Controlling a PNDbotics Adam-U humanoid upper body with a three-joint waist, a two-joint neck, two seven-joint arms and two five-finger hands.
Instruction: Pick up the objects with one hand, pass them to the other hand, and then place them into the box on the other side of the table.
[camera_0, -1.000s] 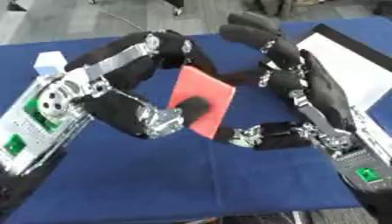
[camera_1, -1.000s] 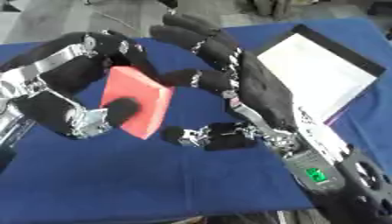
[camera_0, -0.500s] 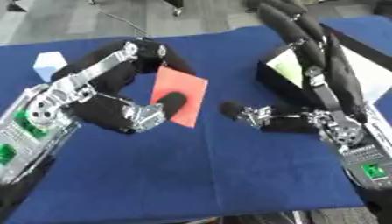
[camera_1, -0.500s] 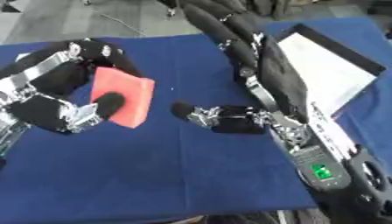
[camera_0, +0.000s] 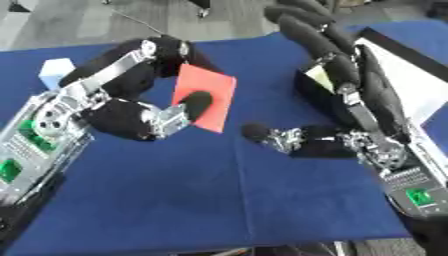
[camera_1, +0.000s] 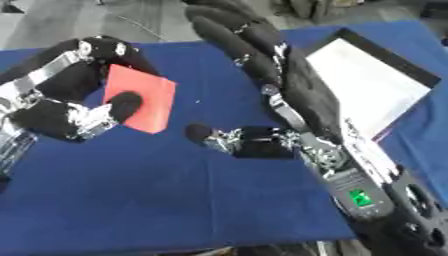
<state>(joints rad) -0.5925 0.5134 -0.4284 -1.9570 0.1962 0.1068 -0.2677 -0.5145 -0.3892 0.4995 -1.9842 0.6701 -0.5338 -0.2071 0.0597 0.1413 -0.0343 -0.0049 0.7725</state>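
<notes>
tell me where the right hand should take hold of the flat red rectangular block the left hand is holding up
Best at the free right edge of the flat red rectangular block, coming from the robot's right. The left hand pinches it with its thumb on the front face and fingers curled over the top left corner, so the right side and lower right corner are bare. The open right hand could probably pinch across the thin faces there.

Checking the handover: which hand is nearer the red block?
Left. The left hand pinches the red block; the right hand, open, is apart on its right.
</notes>
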